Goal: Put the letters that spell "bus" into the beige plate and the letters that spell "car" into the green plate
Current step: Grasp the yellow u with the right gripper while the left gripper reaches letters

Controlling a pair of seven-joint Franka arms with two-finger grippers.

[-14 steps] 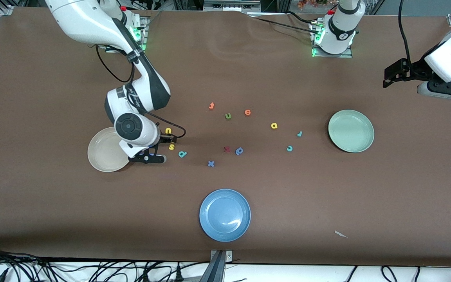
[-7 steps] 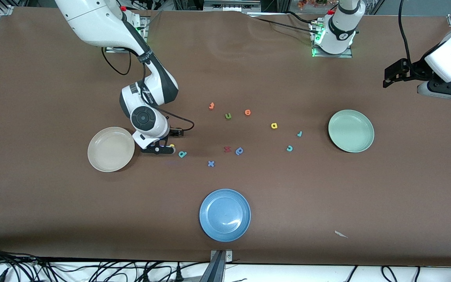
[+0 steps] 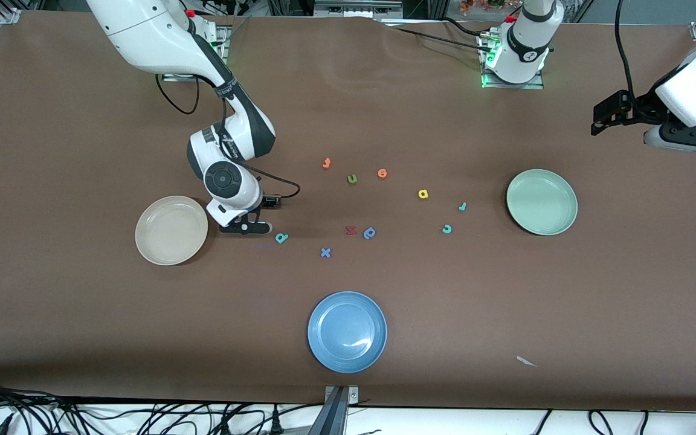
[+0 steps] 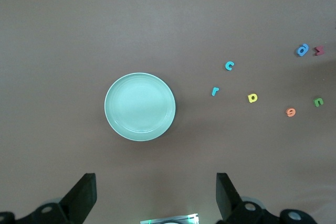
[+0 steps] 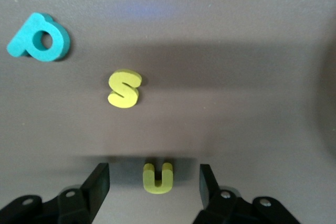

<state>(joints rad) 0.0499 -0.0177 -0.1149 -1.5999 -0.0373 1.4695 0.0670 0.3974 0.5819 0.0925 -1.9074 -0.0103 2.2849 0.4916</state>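
Yellow "u" (image 5: 157,178) between right pincer (image 5: 153,187) fingers – untouched

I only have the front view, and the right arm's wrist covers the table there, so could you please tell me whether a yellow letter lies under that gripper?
Observer: Yes, the yellow u lies on the table between the fingers of the right gripper, which stand apart from it on both sides.
Operator: Thank you. Where is the yellow s?
Observer: The yellow s lies loose on the table, roughly between the u and the teal b, with nothing touching it.
Operator: And is the left gripper open?
Observer: Yes, the left gripper is open, waiting in the air, and its camera looks down on the green plate.
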